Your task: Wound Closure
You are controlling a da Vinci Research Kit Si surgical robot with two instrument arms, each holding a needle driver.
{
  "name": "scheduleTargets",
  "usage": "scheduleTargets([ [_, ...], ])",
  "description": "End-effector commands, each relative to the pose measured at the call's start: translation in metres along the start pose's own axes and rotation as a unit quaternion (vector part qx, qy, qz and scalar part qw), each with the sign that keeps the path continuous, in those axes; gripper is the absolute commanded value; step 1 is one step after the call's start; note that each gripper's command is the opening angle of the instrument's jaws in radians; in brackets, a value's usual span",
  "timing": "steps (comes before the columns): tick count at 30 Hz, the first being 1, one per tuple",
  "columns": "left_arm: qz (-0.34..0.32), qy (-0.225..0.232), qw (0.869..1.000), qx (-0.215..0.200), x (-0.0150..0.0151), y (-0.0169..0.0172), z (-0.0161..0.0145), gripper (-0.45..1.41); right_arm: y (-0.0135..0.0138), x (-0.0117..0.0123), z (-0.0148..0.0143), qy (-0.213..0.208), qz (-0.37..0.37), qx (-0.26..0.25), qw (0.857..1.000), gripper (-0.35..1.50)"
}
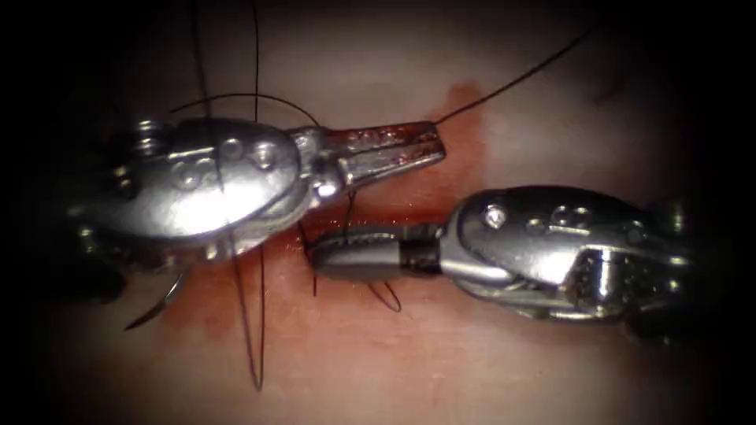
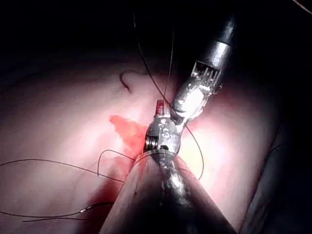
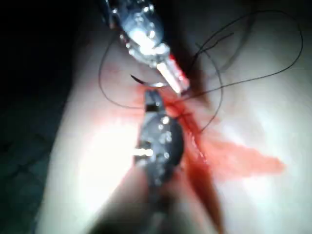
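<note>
Right in the middle of the endoscope view, the two needle drivers sit nose to nose over the wet red patch on the tissue (image 1: 472, 354). The left tool (image 1: 429, 142) comes in from the left with its jaws pointing right. They're closed down at the tip and smeared with red fluid (image 1: 461, 149). A strand of thread (image 1: 520, 77) comes out right at that tip and runs off up and to the right, so it has the thread pinched.

The right tool (image 1: 319, 256) comes in from the right, just below the left one's jaws, with its dark jaws pointing left and lying low on the tissue. They look closed. A bit of thread crosses right by the tip, but I honestly can't tell if anything is caught between them.

Neither tool has the needle (image 1: 153, 311). It's lying loose on the tissue at the left of the endoscope view, a dark curve poking out from under the left tool's body. I can't see any of it buried in the tissue.

More thread arcs over the left tool's body, and a long narrow loop (image 1: 253, 330) hangs down below it.

The left wrist view shows the left tool (image 2: 161, 108) with its red-stained jaws right up against the right tool (image 2: 181, 117). The right wrist view has the same pairing, right tool (image 3: 151, 97) just beside the left tool (image 3: 175, 80), with thread looping around both.
</note>
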Motion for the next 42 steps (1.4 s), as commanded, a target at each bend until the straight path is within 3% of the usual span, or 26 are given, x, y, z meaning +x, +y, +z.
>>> scheduleTargets([
  [1, -0.001, 0.000, 1.000, -0.001, -0.0003, 0.0001, 0.0004, -0.45, 0.0004, -0.0005, 0.0006, 0.001, -0.001, -0.004, 1.000, -0.35],
  [4, -0.018, 0.000, 1.000, -0.003, 0.0001, -0.0002, 0.0004, -0.45, 0.0011, -0.0009, 0.0003, 0.000, -0.002, -0.011, 1.000, -0.35],
  [7, -0.052, 0.000, 0.999, -0.011, 0.0005, -0.0007, 0.0007, 0.81, 0.0013, -0.0019, 0.0002, -0.012, -0.006, -0.013, 1.000, -0.35],
  [10, -0.063, 0.000, 0.998, -0.010, 0.0010, -0.0010, 0.0008, 1.23, 0.0012, -0.0028, 0.0004, -0.024, -0.009, -0.016, 1.000, -0.35],
  [28, -0.071, -0.001, 0.997, -0.009, 0.0026, -0.0013, 0.0001, 1.27, 0.0002, -0.0094, 0.0022, -0.123, -0.027, 0.011, 0.992, -0.35],
  [35, -0.080, -0.002, 0.997, -0.003, 0.0026, -0.0016, -0.0005, 1.01, -0.0001, -0.0101, 0.0018, -0.140, -0.028, 0.026, 0.989, -0.35],
  [42, -0.082, -0.008, 0.997, 0.009, 0.0017, -0.0026, -0.0007, 0.98, -0.0012, -0.0111, 0.0019, -0.161, -0.039, 0.055, 0.985, -0.35],
])
